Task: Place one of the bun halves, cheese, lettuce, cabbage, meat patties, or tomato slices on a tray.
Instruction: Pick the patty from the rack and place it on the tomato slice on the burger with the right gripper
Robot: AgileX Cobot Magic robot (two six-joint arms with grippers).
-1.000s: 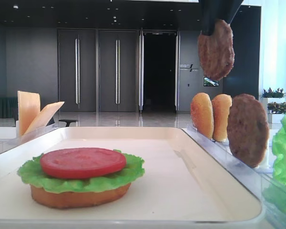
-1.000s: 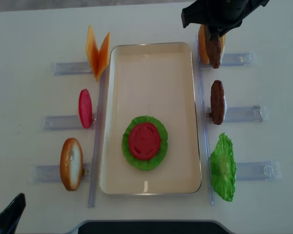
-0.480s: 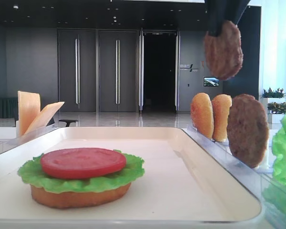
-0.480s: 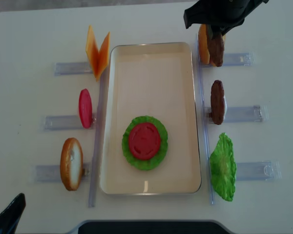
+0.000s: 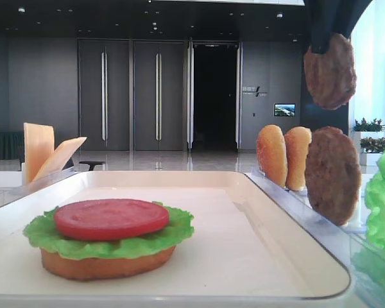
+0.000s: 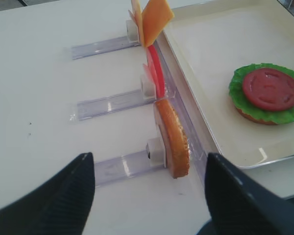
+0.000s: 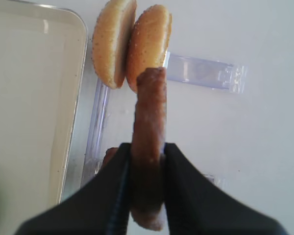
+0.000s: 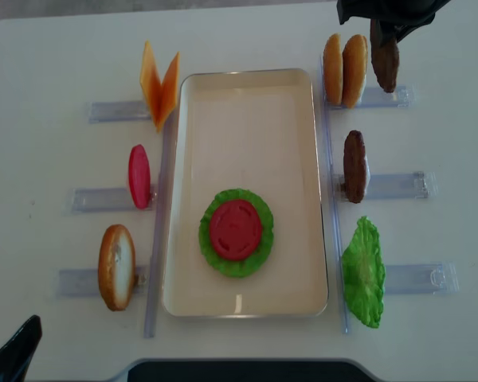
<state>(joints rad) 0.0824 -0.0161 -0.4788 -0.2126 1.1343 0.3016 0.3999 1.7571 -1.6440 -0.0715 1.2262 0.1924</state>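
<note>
**Patty in the air, not yet on the tray**

While the stack on the tray (image 8: 183, 199) stands at three layers — bun base, lettuce (image 8: 236, 232), tomato slice (image 8: 236, 229) — the next layer is off its rack but not delivered. The right gripper (image 7: 147, 166) is clamped on a meat patty (image 7: 148, 147), held edge-on and hanging down. In the overhead view the held patty sits above the far right rack, just beside the pair of bun halves (image 8: 343, 70) and outside the tray rim. Judgement: pick done; carry across, lowering and release remain.

Left gripper (image 6: 147, 196): jaws spread wide, holding nothing, parked over the near left rack with its bun half (image 6: 172, 139).

Surroundings: second patty (image 8: 354, 165) upright in the middle right rack; spare lettuce leaf (image 8: 364, 272) in the near right rack; cheese (image 8: 159, 83) and a spare tomato slice (image 8: 139, 176) on the left. The route to the stack passes over the buns and the tray's right rim; those are what the dangling patty could clip.
</note>
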